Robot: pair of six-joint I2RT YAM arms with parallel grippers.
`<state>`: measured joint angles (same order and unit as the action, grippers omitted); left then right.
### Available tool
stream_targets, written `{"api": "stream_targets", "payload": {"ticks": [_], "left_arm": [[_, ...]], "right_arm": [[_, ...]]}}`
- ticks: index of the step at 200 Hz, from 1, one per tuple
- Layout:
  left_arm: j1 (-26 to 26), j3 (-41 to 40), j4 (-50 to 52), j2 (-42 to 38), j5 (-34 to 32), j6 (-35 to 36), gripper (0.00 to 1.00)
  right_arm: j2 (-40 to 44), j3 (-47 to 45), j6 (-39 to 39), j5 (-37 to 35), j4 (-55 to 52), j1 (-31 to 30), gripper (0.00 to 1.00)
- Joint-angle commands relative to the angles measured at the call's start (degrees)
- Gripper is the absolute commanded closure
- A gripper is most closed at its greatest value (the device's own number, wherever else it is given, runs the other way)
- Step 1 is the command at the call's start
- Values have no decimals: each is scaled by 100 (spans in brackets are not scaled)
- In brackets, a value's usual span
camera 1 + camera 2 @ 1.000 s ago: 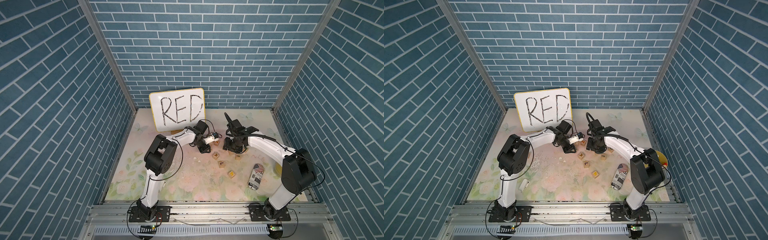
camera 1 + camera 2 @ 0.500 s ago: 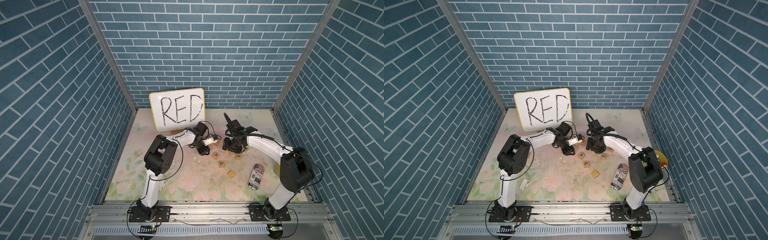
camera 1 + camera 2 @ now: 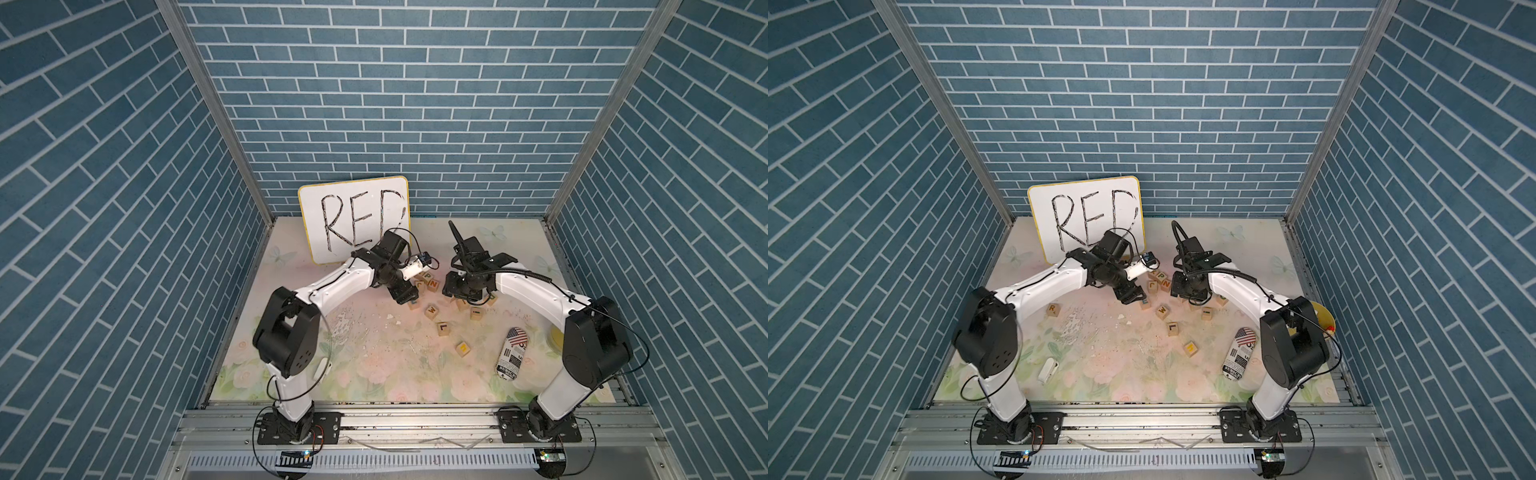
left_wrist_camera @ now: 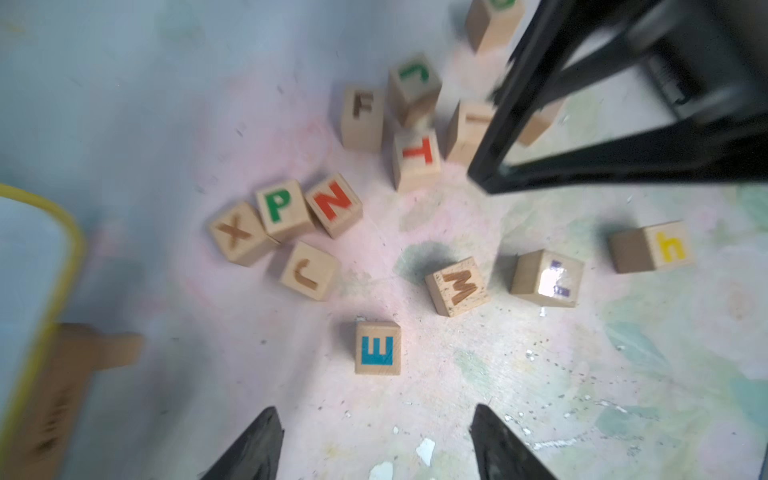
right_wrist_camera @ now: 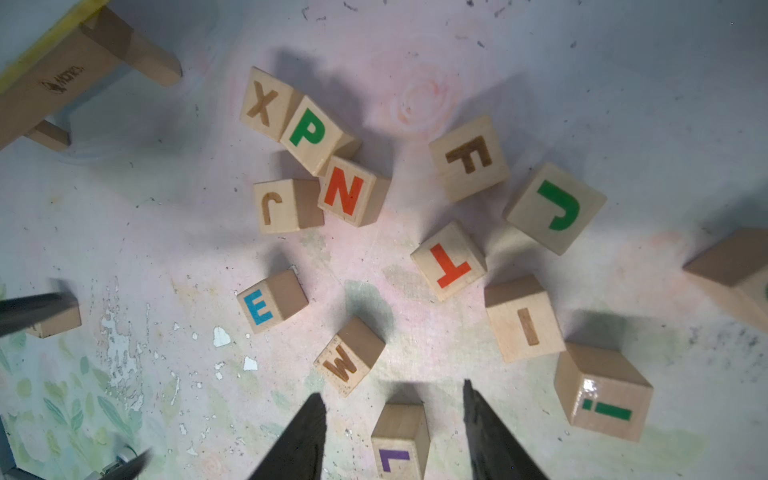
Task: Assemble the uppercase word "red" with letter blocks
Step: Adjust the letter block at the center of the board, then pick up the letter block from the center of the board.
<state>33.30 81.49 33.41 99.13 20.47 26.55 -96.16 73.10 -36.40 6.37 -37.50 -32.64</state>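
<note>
A wooden letter block with a blue E [image 4: 377,348] stands free on the floral mat, just ahead of my open left gripper [image 4: 376,424]; nothing is between its fingers. The E block [image 3: 1145,303] lies at the near edge of a cluster of letter blocks in the middle. An R block [image 3: 1053,309] sits alone to the left, under the left arm. A block with a green letter [image 3: 1223,299] is half hidden by the right arm, and I cannot read it. My right gripper [image 5: 391,392] hovers open above the cluster, with a purple L block [image 5: 399,440] in the gap, untouched.
Blocks X, P, N, J, F, T, I and W [image 5: 349,357] crowd between the grippers. A white board reading RED [image 3: 353,224] leans at the back. A flag-printed can [image 3: 513,353] lies at the right, a yellow bowl [image 3: 1323,320] behind the right arm, a white clip [image 3: 1048,370] at the front left.
My left gripper has gone from shut to open, and the E block now stands free on the mat in front of it. The right arm has barely moved.
</note>
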Motion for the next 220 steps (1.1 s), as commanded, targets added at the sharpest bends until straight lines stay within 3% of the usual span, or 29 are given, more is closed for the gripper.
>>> {"api": "stream_targets", "payload": {"ticks": [1,27,93,146,220], "left_arm": [[-249,-13,508,-793,-199,-59,20],[-695,139,1096,-1574,-243,-121,12],[-2063,-279,2064,-3134,30,-61,1],[-2314,-654,2248,-3784,28,4,1],[-2396,-780,2170,-3809,95,-176,1]], "right_arm": [[-298,724,611,-238,-539,-424,45],[-1255,1858,873,-457,-1427,-861,43],[-2531,2908,956,-485,-1885,-1092,43],[-2908,3192,1175,-472,-1878,-1233,46],[-3324,3380,1303,-534,-2000,-1333,49]]}}
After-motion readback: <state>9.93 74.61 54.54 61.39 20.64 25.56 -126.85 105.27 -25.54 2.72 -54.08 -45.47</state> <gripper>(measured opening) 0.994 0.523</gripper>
